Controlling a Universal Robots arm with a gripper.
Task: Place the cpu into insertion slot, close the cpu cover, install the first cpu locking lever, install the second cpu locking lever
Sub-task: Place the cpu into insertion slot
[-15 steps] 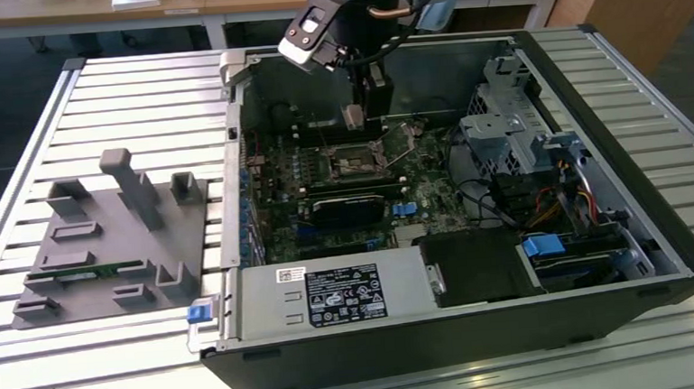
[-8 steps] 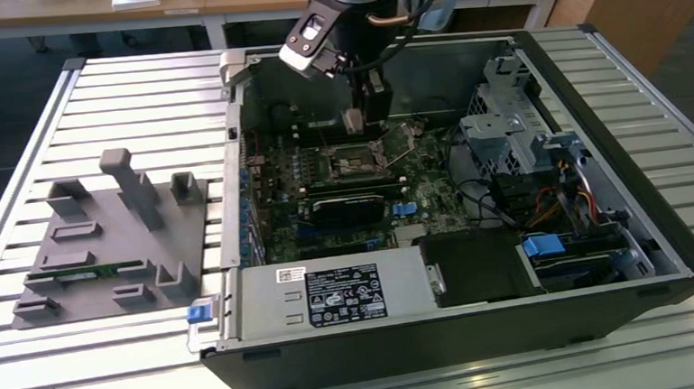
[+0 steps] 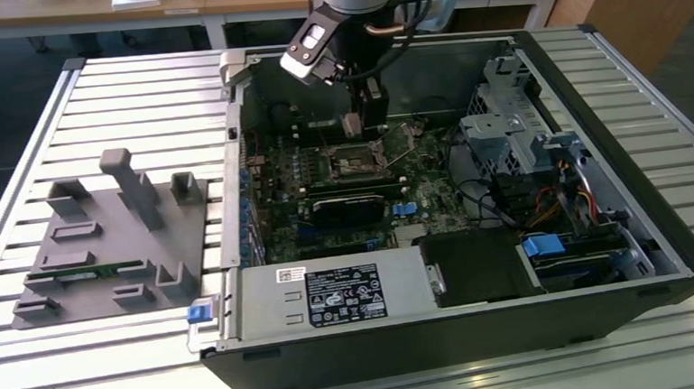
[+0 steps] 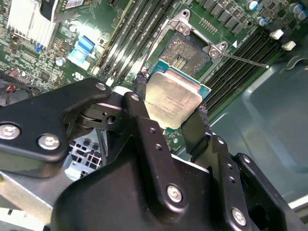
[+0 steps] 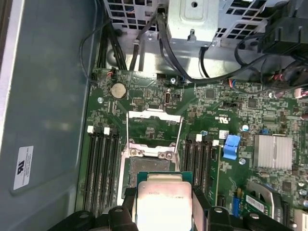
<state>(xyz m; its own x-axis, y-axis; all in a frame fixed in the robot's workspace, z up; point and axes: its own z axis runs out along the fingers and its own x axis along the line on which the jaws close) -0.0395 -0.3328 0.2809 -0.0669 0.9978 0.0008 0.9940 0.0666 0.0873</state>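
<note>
Exterior view: the gripper (image 3: pixel 367 128) is held at twelve o'clock of the insertion slot (image 3: pixel 354 164). In the second wrist view the cpu (image 4: pixel 172 102) is clamped in it, unseated

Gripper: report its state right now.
Gripper: shut on the cpu, held close to the insertion slot, not yet seated.

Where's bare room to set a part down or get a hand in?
Bare: table slats between the grey fixture and the near edge, and slats at the exterior view's right of the case. Crowded: the insertion slot, hemmed by memory slots, with the gripper holding the cpu close by it.
</note>
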